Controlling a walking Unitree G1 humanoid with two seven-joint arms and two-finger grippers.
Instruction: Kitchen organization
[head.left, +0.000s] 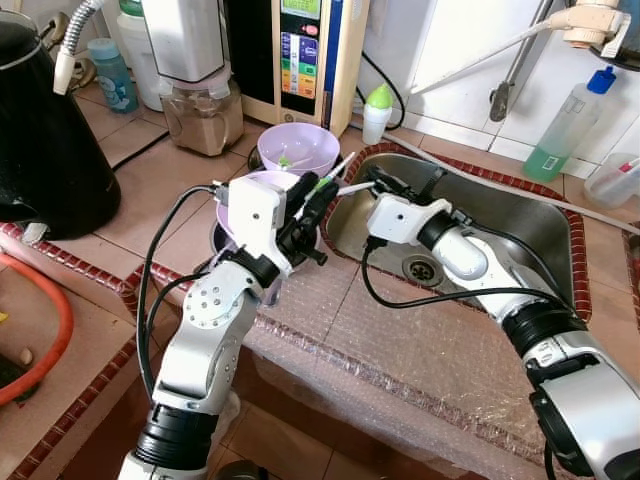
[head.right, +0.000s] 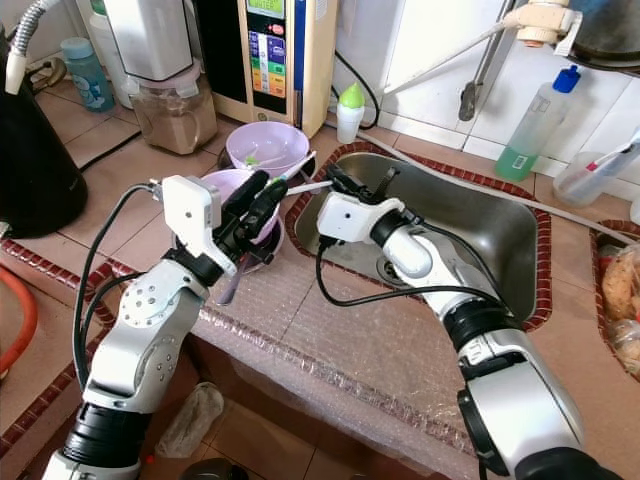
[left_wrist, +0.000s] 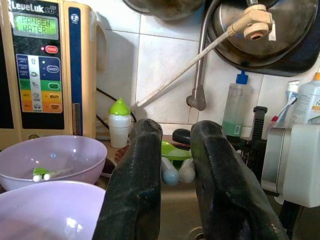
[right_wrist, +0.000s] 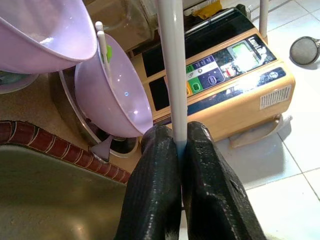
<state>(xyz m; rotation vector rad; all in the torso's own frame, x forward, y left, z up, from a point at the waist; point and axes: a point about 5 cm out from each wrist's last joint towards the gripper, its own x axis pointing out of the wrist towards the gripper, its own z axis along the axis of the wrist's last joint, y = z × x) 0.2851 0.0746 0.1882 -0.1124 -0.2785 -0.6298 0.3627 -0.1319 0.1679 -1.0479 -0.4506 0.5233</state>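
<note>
right tool (right_wrist: 180, 145) clamped on white stick (right_wrist: 172, 70) over sink (head.left: 520, 225); left tool (left_wrist: 172, 165) closed on green-and-white utensil, beside purple bowl (head.left: 238, 200) on bench (head.left: 150, 190).

bright even daylight | soft shadows | sharp | wrist foregrounds blurred

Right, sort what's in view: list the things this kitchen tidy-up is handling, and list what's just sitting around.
In the job: near purple bowl, far purple bowl, white utensil handle clamped in the right gripper, green-and-white utensil at the left gripper.

Just sitting: water machine, black kettle, blender jar, green-capped bottle, soap bottle.
</note>
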